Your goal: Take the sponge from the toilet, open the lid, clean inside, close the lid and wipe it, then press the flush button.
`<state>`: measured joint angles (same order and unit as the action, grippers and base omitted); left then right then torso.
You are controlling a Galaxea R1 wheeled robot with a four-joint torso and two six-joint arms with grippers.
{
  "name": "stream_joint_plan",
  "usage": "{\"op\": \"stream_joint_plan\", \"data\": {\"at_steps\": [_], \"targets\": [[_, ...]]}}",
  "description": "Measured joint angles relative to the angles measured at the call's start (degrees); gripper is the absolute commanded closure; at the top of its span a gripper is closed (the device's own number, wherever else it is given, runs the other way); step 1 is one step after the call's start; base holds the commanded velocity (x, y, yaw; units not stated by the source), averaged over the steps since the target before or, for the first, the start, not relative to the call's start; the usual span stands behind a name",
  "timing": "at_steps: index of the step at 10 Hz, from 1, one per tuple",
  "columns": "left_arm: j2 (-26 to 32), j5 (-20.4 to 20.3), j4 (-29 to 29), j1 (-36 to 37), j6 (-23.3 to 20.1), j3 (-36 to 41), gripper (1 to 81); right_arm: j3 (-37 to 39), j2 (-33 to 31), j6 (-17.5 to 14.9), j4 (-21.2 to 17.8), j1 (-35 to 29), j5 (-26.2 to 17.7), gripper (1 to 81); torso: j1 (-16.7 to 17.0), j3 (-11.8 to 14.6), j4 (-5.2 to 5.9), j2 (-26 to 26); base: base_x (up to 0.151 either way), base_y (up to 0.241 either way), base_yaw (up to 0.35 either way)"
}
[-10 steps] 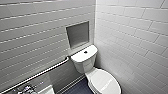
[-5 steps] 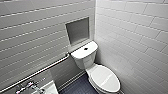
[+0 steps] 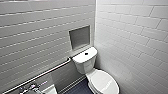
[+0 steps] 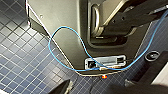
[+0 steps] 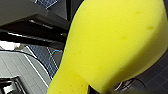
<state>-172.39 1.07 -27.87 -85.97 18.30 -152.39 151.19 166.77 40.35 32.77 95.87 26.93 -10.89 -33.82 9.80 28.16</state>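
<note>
The white toilet [image 3: 86, 65] stands in the corner of two tiled walls in the head view. Its oval lid [image 3: 103, 82] is down over the bowl. The small dark flush button [image 3: 86, 53] sits in the middle of the flat tank top. In the right wrist view the bright yellow sponge [image 5: 115, 45] looms very large and close, and my right gripper [image 5: 93, 89] is shut on its lower end. My left gripper [image 4: 100, 87] hangs open over the dark blue tiled floor [image 4: 22, 62], holding nothing.
A metal grab bar [image 3: 42, 73] runs along the left wall below a recessed niche [image 3: 79, 37]. A sink with a faucet [image 3: 32, 88] stands at the lower left. A blue cable [image 4: 65, 45] loops across my own grey base.
The whole head picture has shifted a little, so the camera moved; the toilet now sits slightly lower. The grippers have not changed.
</note>
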Motion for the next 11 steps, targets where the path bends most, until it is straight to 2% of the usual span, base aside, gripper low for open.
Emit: {"op": "stream_joint_plan", "data": {"at_steps": [2, 6, 8, 11], "targets": [[0.1, 0.0, 0.0, -0.5, 0.0, -0.3, 1.0, 0.1, 0.2, 0.0, 0.0, 0.0, -0.5, 81.1, 2.5, 3.8, 0.00, -3.8, 0.000, 0.000, 0.000], [0.0, 0.0, 0.0, -0.5, 0.0, -0.3, 1.0, 0.2, 0.5, 0.0, 0.0, 0.4, -0.7, 81.1, 7.2, 5.1, 0.00, -10.9, 0.000, 0.000, 0.000], [0.0, 0.4, 0.0, -1.0, 0.0, -0.3, 1.0, 0.2, 0.6, 0.0, 0.0, 0.8, -1.0, 81.1, 8.2, 6.5, 0.00, -12.4, 0.000, 0.000, 0.000], [0.0, 0.2, 0.0, -0.9, 0.0, -0.3, 1.0, 0.2, 0.6, 0.0, 0.0, 0.8, -1.0, 81.1, 8.5, 11.2, 0.00, -12.8, 0.000, 0.000, 0.000]]}}
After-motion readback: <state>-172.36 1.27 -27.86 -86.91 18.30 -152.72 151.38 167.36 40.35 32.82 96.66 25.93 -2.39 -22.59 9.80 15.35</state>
